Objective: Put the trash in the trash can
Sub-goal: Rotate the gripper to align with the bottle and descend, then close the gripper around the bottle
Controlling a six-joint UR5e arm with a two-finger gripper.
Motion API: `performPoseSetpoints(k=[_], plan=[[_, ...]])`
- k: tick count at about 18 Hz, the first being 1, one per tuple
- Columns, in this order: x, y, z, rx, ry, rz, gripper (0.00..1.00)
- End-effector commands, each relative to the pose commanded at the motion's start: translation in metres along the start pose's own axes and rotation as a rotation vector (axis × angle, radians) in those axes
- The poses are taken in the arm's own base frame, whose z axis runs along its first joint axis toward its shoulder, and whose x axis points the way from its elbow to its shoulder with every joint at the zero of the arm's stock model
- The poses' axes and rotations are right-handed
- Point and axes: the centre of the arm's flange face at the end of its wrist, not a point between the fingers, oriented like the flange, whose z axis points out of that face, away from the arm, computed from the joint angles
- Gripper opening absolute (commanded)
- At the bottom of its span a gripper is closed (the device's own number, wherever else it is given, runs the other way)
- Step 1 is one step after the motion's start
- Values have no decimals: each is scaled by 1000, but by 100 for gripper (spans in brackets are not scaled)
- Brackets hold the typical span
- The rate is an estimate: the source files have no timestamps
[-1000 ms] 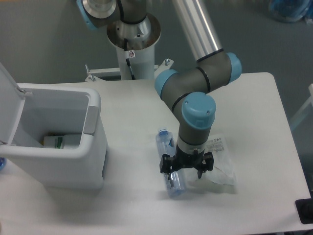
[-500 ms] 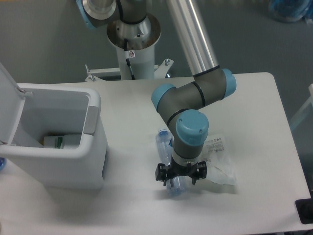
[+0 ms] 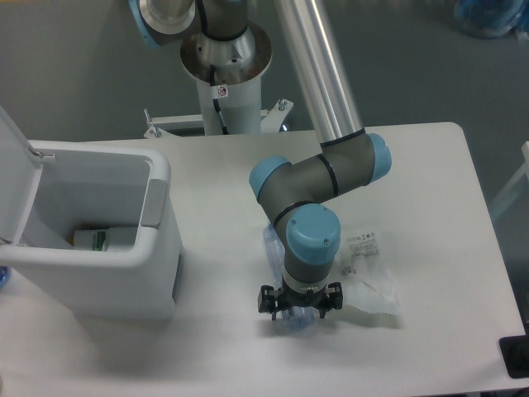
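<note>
Bottle (image 3: 281,248) lying on the table (image 3: 430,165), mostly hidden beneath the arm's wrist. Gripper (image 3: 299,310) straddles its lower end, fingers spread apart. Plastic bag (image 3: 369,277) just right; open bin (image 3: 91,240) well left.

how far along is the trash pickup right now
Early stage. The trash can stands open with some item already inside, but both pieces remain on the table. The gripper is down around the bottle, jaws straddling it; it isn't clamped yet. The plastic bag lies untouched beside it.
</note>
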Motion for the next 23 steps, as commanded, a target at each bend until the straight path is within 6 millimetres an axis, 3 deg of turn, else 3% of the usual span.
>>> performPoseSetpoints(k=[13, 23], plan=[[0, 2, 1, -4, -7, 6, 90], [-4, -3, 6, -14, -32, 1, 90]])
